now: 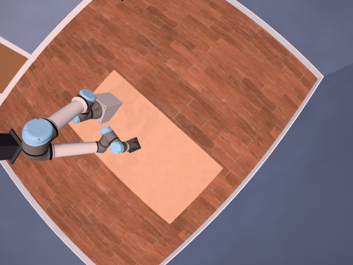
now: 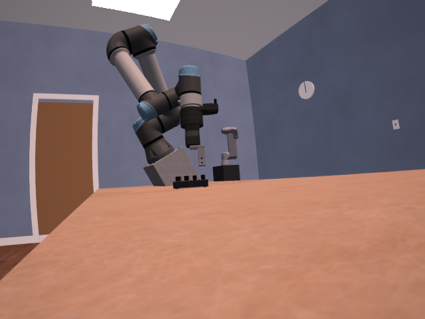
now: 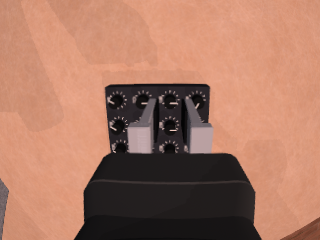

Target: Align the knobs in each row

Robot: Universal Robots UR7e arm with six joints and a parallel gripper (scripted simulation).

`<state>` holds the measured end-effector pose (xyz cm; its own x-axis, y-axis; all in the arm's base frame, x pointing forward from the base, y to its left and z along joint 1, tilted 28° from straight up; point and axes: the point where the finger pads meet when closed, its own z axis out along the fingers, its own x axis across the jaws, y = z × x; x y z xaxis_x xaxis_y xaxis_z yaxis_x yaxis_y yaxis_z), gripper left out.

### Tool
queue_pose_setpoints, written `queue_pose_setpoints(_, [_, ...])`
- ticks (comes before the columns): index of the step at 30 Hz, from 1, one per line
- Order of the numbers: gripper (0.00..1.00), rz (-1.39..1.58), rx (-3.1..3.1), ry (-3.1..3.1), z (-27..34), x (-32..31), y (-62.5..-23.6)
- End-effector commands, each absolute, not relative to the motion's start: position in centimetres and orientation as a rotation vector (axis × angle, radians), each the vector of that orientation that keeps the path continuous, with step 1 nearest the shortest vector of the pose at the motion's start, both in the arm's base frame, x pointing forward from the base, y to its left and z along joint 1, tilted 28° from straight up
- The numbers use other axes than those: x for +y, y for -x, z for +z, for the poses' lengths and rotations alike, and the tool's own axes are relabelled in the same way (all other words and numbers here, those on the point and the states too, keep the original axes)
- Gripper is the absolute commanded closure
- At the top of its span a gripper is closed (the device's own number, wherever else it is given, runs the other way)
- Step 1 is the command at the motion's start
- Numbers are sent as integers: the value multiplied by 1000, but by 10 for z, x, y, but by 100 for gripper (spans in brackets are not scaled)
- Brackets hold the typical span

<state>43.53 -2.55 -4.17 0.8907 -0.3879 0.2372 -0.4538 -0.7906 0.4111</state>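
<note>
The black knob box (image 1: pixel 138 143) (image 2: pixel 190 184) (image 3: pixel 158 91) stands on its feet on the peach table (image 1: pixel 171 171) (image 2: pixel 240 240), close to the robot's base. Several black knobs with white lines show in the wrist view; the far row (image 3: pixel 116 100) is in full sight, and the nearer rows are partly hidden by my fingers and the gripper body. My gripper (image 3: pixel 170 112) (image 2: pixel 201 158) hangs a little above the box, over its middle columns. Its fingers are apart and touch no knob. A knob (image 3: pixel 170 124) shows in the gap between them, below.
The grey slanted pedestal (image 1: pixel 110 106) (image 2: pixel 169 168) of my arm stands right behind the box. A small grey arm on a black block (image 2: pixel 226 171) stands beyond the table.
</note>
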Motion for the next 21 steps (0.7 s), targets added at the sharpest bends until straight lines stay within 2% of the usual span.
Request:
queue_pose_setpoints(1, [54, 194, -612, -2590, -41, -25, -435])
queue_pose_setpoints(21, [54, 248, -832, -2538, -36, -29, -432])
